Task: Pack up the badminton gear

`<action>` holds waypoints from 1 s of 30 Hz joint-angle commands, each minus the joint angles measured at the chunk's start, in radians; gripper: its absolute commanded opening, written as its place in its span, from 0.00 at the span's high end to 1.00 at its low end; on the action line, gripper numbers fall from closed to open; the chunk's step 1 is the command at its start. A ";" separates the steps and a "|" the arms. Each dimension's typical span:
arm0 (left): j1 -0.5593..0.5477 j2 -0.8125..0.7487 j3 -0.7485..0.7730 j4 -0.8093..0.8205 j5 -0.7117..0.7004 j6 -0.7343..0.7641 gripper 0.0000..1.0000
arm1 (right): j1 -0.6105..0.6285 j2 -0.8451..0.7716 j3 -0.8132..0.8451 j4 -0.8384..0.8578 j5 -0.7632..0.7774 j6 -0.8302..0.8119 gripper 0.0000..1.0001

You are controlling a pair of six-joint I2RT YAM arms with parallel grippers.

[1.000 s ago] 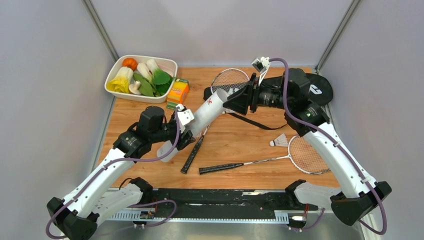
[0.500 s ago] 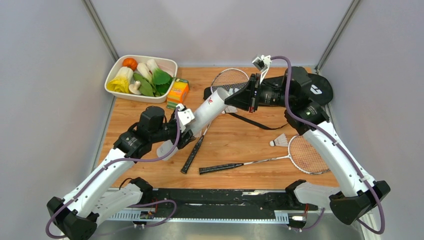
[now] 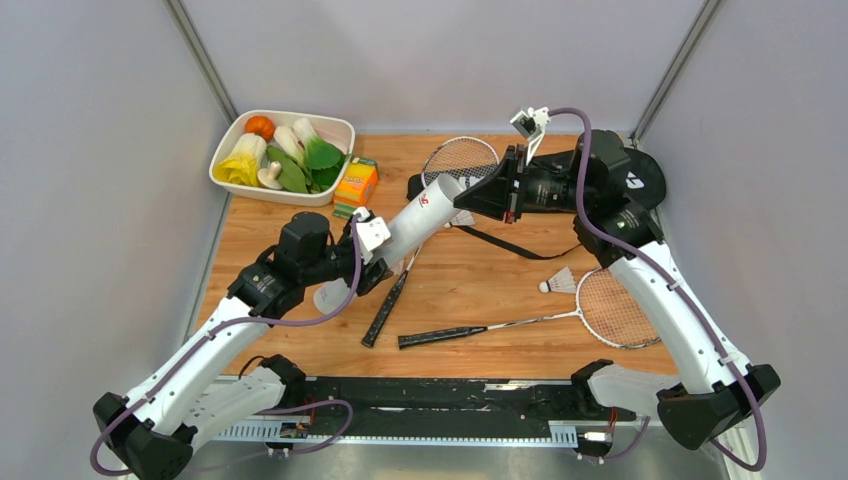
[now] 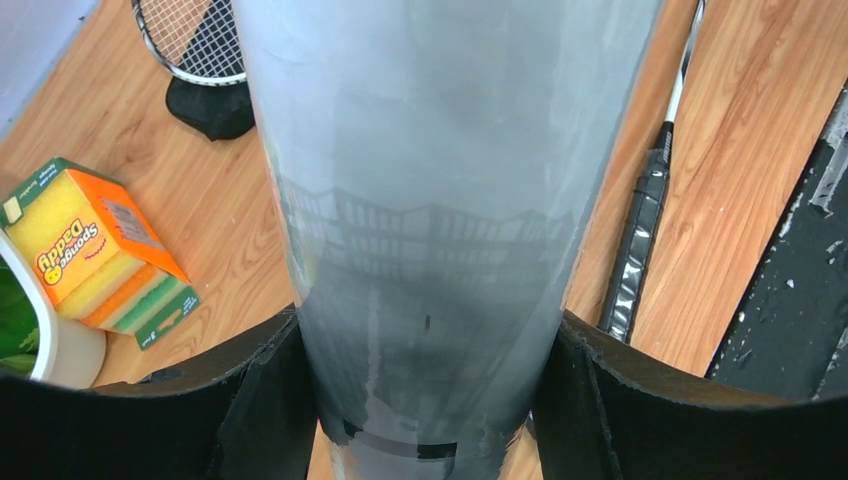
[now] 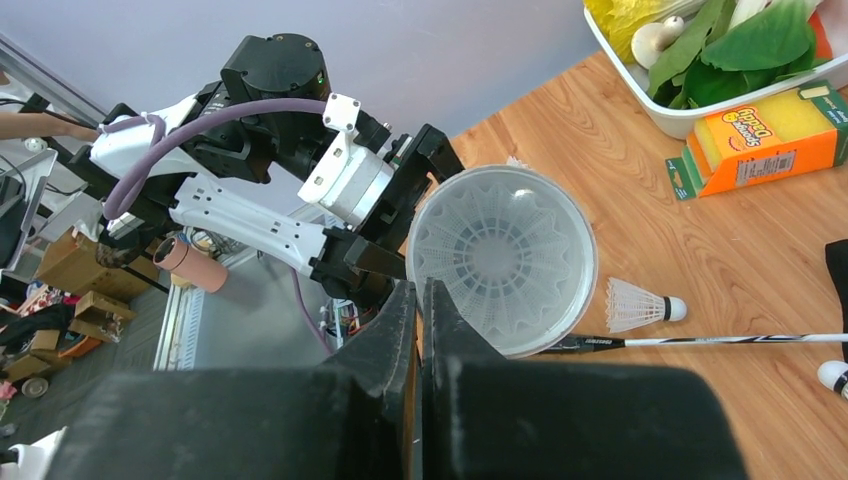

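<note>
My left gripper [image 4: 425, 320] is shut on the long white tube [image 4: 430, 180], which it holds tilted above the table [image 3: 470, 285]. The tube [image 3: 405, 232] points its open mouth up and right at my right gripper [image 3: 472, 197]. That gripper [image 5: 418, 290] is shut and empty, just beside the mouth. A shuttlecock's feather skirt [image 5: 500, 250] shows inside the tube. One shuttlecock [image 5: 640, 305] lies under the mouth, another [image 3: 558, 283] by a racket head [image 3: 615, 310]. The second racket's head [image 3: 460, 158] is at the back. The black bag [image 3: 640, 175] lies behind my right arm.
A white dish of toy vegetables [image 3: 285, 150] stands at the back left with an orange-and-green sponge box [image 3: 356, 185] beside it. Both racket handles [image 3: 385, 308] [image 3: 440, 337] lie near the table's middle front. The bag's strap [image 3: 510, 245] trails across the wood.
My right gripper's jaws have closed and it has risen a little beside the tube's mouth. The left gripper still holds the tube, its lower end slightly raised.
</note>
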 commanded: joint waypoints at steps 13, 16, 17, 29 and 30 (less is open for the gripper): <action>0.008 -0.020 -0.007 -0.004 -0.070 0.013 0.47 | -0.041 -0.075 0.040 0.094 0.059 0.035 1.00; 0.008 -0.034 -0.006 0.005 -0.154 0.001 0.47 | -0.043 -0.119 -0.037 0.086 0.193 0.035 1.00; 0.008 -0.040 -0.006 0.007 -0.176 -0.003 0.47 | -0.043 -0.134 -0.059 0.073 0.246 0.033 1.00; 0.008 -0.267 -0.154 0.234 -0.453 -0.107 0.46 | -0.032 -0.176 -0.517 0.056 0.608 0.160 1.00; 0.008 -0.284 -0.154 0.234 -0.462 -0.114 0.46 | -0.023 -0.163 -0.553 0.072 0.627 0.168 1.00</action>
